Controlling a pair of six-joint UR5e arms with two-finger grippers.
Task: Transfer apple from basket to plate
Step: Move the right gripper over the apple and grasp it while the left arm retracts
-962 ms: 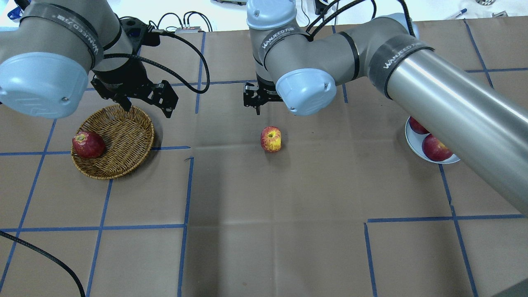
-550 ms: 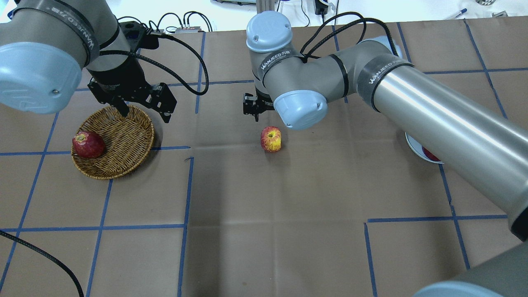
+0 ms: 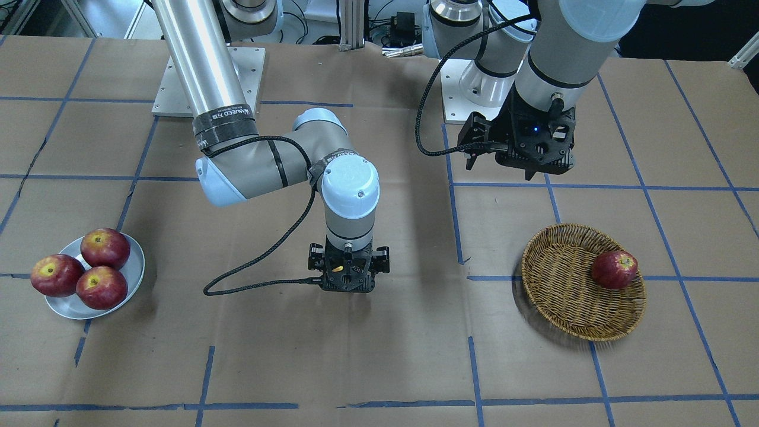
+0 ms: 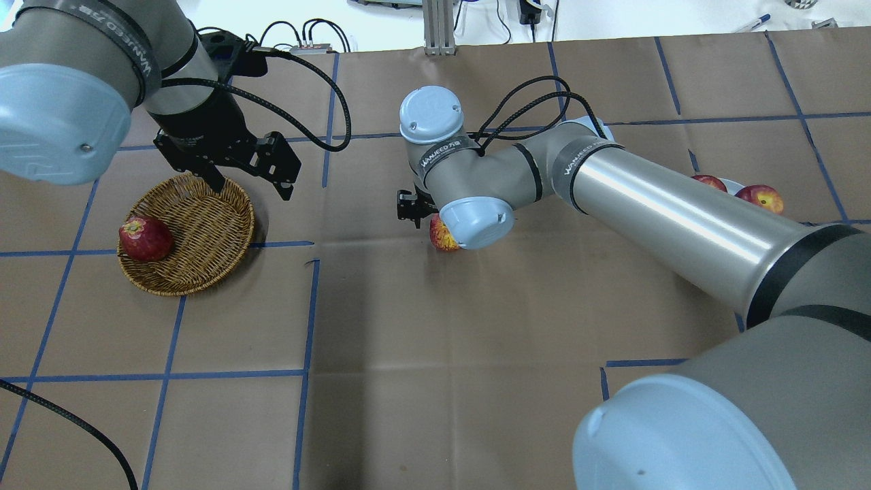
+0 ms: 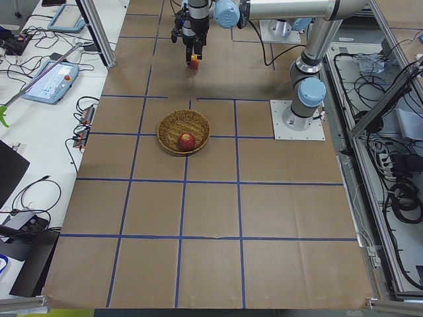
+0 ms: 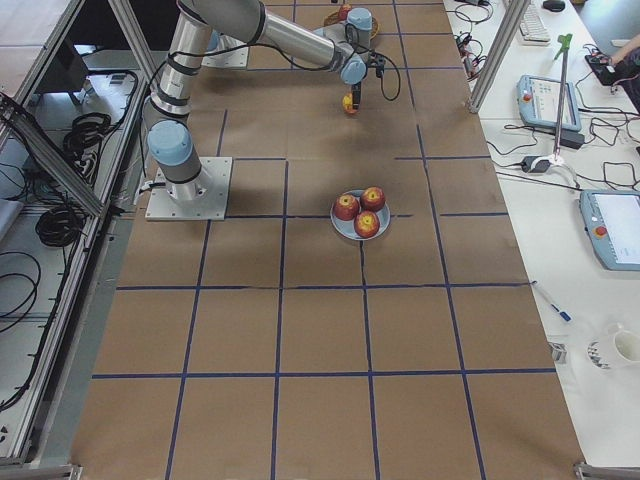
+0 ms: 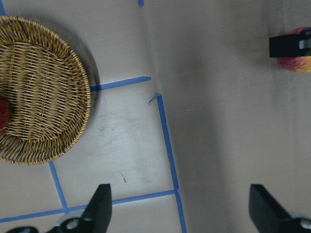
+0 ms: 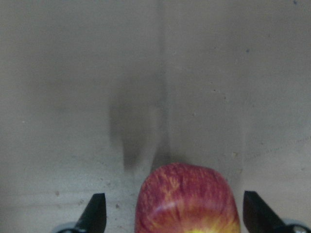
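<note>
The streaky red-yellow apple (image 4: 440, 239) sits on the brown paper at mid-table, outside the basket. My right gripper (image 8: 177, 216) is open and low over it, with one finger on each side of the apple (image 8: 187, 199). The right wrist hides most of the apple in the overhead view. The wicker basket (image 4: 204, 224) stands at the left and holds one dark red apple (image 4: 145, 238). My left gripper (image 4: 252, 185) is open and empty, raised over the basket's far rim. The pale plate (image 3: 135, 264) holds three dark red apples.
The right arm's long forearm (image 4: 667, 218) stretches across the table's right half and hides the plate in the overhead view. Blue tape lines (image 4: 306, 320) cross the paper. Cables (image 4: 299, 30) lie at the far edge.
My right arm has swung down and forward, and its open gripper now straddles the streaky apple. My left gripper has barely shifted over the basket's rim.
</note>
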